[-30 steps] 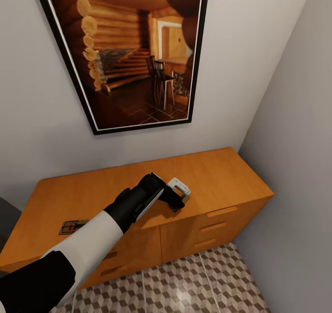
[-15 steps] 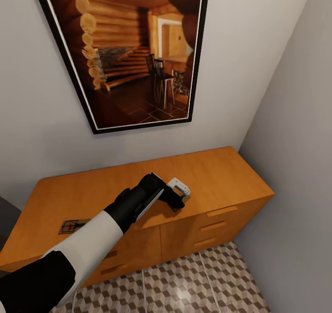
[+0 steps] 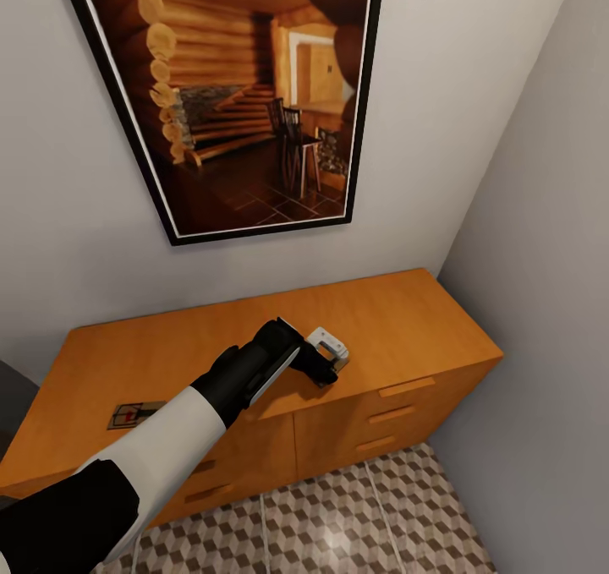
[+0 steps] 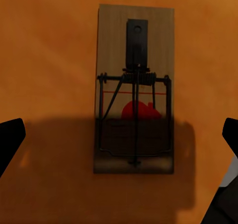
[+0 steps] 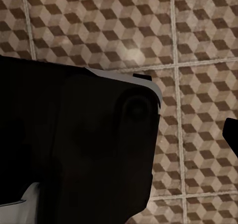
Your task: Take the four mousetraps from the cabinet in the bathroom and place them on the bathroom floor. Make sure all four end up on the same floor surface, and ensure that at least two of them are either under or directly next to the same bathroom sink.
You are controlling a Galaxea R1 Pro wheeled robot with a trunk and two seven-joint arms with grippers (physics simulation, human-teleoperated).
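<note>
So the left arm is stretched out over the top of the cabinet (image 3: pixel 397 312), the orange-brown sideboard shoved into the corner of the room. The left gripper (image 3: pixel 326 375) is pointing down near the front edge of the top, roughly mid-width. From the left wrist camera you look straight down on a mousetrap (image 4: pixel 135 90) lying flat on the wood, dark wire and red mark facing up, and the two black fingertips (image 4: pixel 10 140) sit wide apart on either side of it without touching it, so the jaws are spread and gripping nothing. The arm's shadow falls across about half of the trap.

There's another trap (image 3: pixel 134 414) at about 8 o'clock from the gripper in the head view, well apart from it, flat on the left end of the cabinet top near the front edge.

Above the cabinet hangs a big framed picture (image 3: pixel 245 92) of a log cabin interior, at 12 o'clock in the head view. The bathroom floor (image 3: pixel 338 523) with its cube-pattern tiles shows at 6 o'clock, in front of the drawers.

The right wrist view is mostly a dark chunk of robot body (image 5: pixel 79 144) over those tiles; a black sliver at the edge might be a fingertip, so I can't tell how that gripper stands.
</note>
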